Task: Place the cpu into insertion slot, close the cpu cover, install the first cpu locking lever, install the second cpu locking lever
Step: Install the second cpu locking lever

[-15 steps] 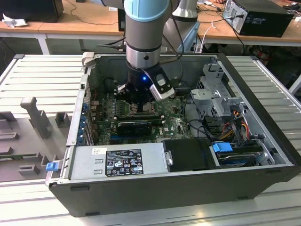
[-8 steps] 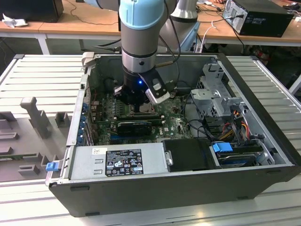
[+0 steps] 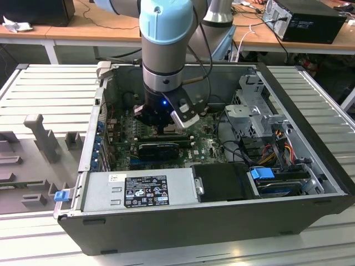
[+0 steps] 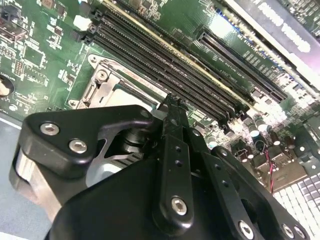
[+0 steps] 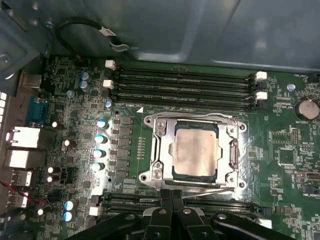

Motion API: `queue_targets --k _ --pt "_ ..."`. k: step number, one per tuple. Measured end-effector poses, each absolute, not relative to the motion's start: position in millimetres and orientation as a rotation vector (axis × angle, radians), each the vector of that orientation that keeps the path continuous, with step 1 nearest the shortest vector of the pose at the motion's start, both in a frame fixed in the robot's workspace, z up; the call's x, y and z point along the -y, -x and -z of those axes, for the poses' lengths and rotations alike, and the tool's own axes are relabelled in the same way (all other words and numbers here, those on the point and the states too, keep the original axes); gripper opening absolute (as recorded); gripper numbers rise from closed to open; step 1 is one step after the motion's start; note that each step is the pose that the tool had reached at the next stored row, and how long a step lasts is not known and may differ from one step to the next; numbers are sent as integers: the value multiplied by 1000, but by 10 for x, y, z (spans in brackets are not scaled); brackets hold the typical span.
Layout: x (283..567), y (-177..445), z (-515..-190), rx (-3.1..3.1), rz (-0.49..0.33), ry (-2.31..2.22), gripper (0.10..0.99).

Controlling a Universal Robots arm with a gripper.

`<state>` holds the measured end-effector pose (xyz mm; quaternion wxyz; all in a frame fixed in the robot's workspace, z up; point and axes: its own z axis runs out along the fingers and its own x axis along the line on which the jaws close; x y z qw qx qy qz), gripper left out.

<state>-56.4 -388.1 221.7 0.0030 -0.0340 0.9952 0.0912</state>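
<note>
Already seated, cpu (image 5: 194,151) lies beside end effector (image 5: 171,196)

setting: electronics lab | evidence: opened computer case (image 3: 222,216) on ribbed metal worktop (image 3: 50,88) | behind case: wooden desks (image 3: 83,27) with cables, another computer (image 3: 305,19) | beside case: grey fixture blocks (image 3: 39,138)

— Do we find any print we can make out?

— We see a white-and-black label (image 3: 145,191) on the grey power supply (image 3: 138,189) in the exterior view, but its lines are too small for us to read.

— And on the motherboard (image 5: 280,155)?

— We see white markings in both wrist views; none are legible to us.
</note>
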Motion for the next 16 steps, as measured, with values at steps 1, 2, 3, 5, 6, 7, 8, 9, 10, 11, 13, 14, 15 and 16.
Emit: queue_targets --k 1,2,3,5,6,7,8,9,10,11,13,14,15,16 --pt "3882 564 -2212 -3120 -292 107 106" --pt "3881 564 -2212 -3120 -294 107 106" --pt "3881 564 -2211 -3120 -294 107 106" --pt "3882 564 -2212 -3120 -295 107 106" --pt "3882 564 -2211 -3120 -295 107 106" --pt "3882 564 -2211 -3120 -295 107 106" --pt "3882 564 -2211 -3120 -295 107 106" --pt "3882 564 -2211 -3120 -295 107 106" --pt "3882 564 -2211 -3120 -295 107 106" --pt "3884 564 -2211 -3120 -298 107 106" --pt "3899 566 -2209 -3116 -326 107 106" --pt "3920 569 -2207 -3112 -358 107 106" --pt "3933 572 -2206 -3110 -373 107 106" --pt "3949 575 -2205 -3107 -390 107 106"
